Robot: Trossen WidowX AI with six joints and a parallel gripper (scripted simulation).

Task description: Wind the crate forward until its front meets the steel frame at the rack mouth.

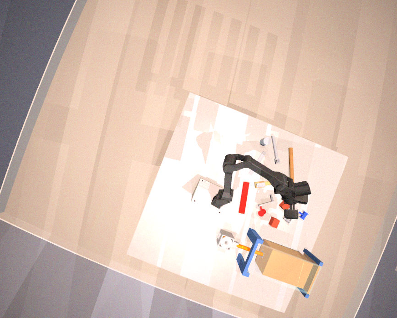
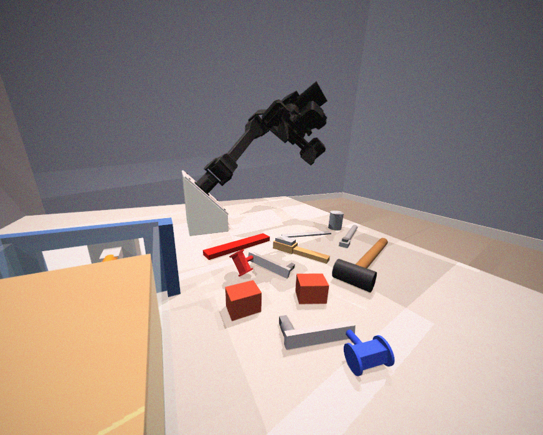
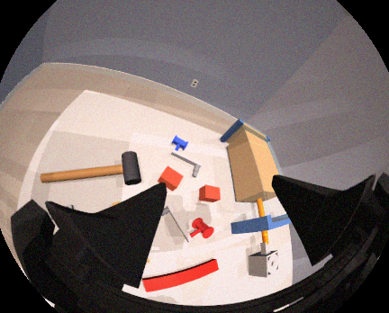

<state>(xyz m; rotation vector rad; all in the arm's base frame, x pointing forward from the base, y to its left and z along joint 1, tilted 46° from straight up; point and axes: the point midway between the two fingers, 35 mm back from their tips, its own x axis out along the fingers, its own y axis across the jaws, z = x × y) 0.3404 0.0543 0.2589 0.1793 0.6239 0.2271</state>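
The jaws stood wide and empty above the worktop (image 1: 178,218) (image 2: 426,374) (image 3: 98,112). Toward its edge opposite the arm's base lay the likely handle, a grey cranked bar (image 1: 287,220) (image 2: 319,336) (image 3: 186,160), its length slanting across the gap; gripping its sides probably needed a wrist turn.

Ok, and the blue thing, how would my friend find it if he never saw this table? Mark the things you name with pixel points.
Find the big tan crate (image 1: 284,265) (image 2: 66,346) (image 3: 251,166). Beside it tools are spread out; look by the two red-orange blocks for a grey cranked bar. The little spool shape (image 1: 303,214) (image 2: 369,354) (image 3: 179,143) next to that bar is the only blue tool.
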